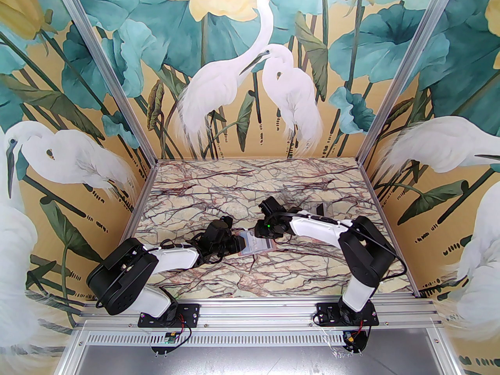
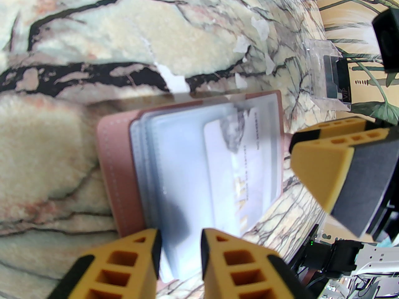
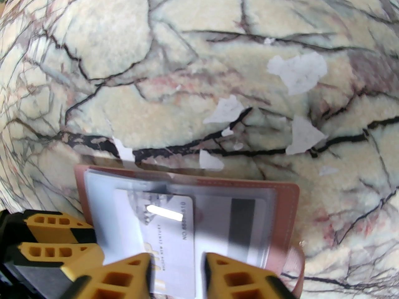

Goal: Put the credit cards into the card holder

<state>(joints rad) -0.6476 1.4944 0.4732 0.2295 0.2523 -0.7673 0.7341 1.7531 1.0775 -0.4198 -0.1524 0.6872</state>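
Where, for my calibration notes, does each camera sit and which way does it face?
Top: above and behind, looking down at the table; both arms show.
Left wrist: on that wrist, facing the holder past the left gripper.
Right wrist: on that wrist, facing holder and card past the right gripper.
Shared: each wrist view catches the holder.

Free room on the marble table (image 1: 250,182): the far half was seen bare up to the painted walls (image 1: 78,139), except at the right rear, where a clear stand (image 1: 321,209) with dark cards was set. The middle was crowded, the open card holder (image 1: 256,245) being closely flanked by the left gripper (image 1: 239,244) and the right gripper (image 1: 261,231), with sideways approach barred by both arms. An unobstructed strip was seen before the bases.
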